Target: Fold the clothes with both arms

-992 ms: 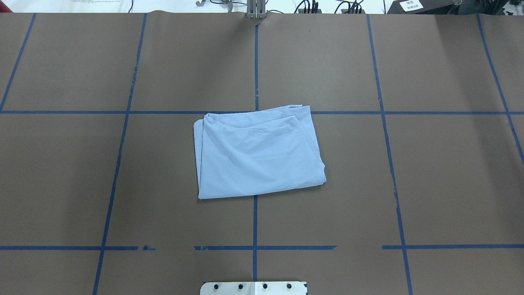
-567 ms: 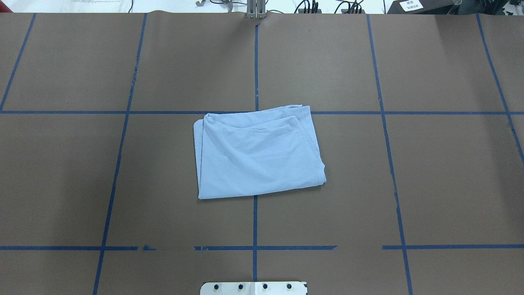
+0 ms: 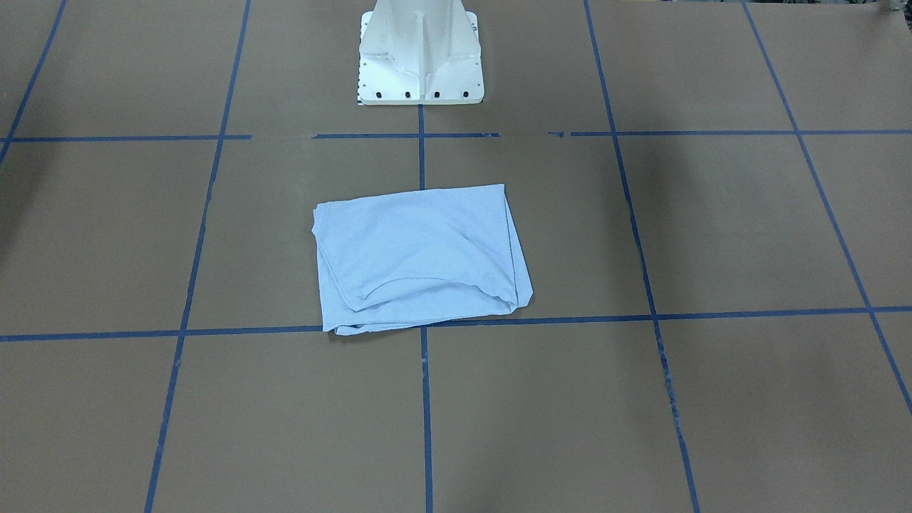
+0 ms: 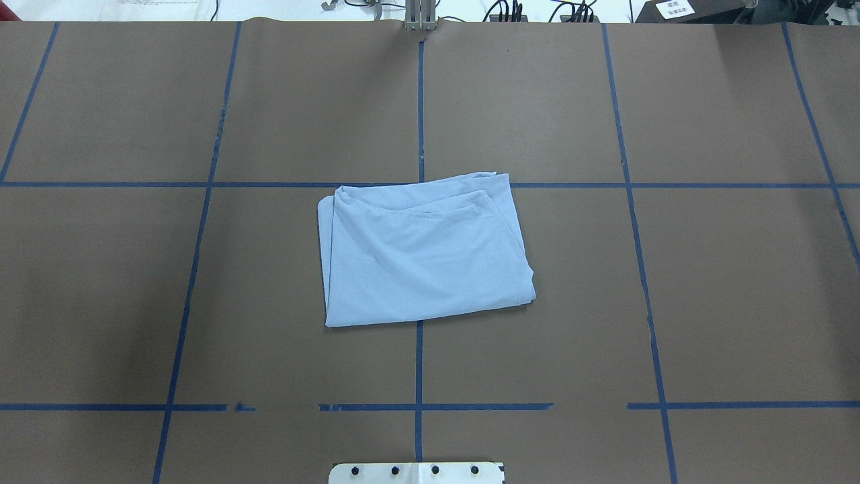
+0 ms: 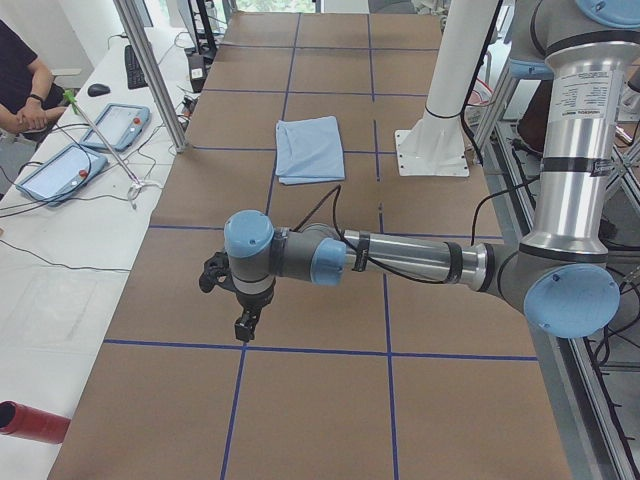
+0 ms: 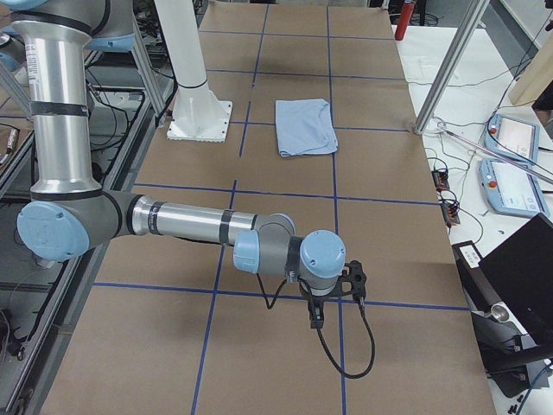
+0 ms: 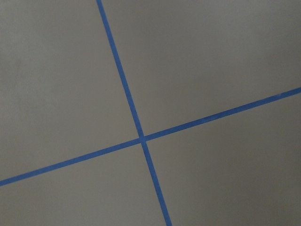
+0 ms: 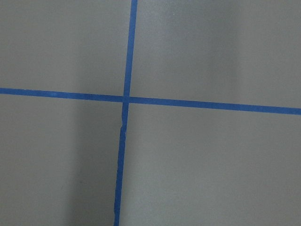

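Observation:
The clothes, a pale light-blue T-shirt (image 4: 423,255), lie folded into a rough rectangle at the middle of the brown table, also seen as the shirt (image 3: 420,256), (image 5: 310,148), (image 6: 305,126). No collar or print shows. My left arm's gripper (image 5: 243,325) hangs over a tape crossing at the table's left end, far from the shirt. The right arm's gripper (image 6: 315,318) hangs over the table's right end, equally far away. Both show only in the side views, so I cannot tell whether they are open or shut. Both wrist views show only bare table and blue tape.
Blue tape lines (image 4: 418,363) grid the brown table. The white pedestal base (image 3: 420,57) stands at the robot's edge. Beside the far edge are tablets (image 5: 115,125), cables, a metal post (image 5: 150,70) and a seated person (image 5: 20,80). A red cylinder (image 5: 30,420) lies nearby.

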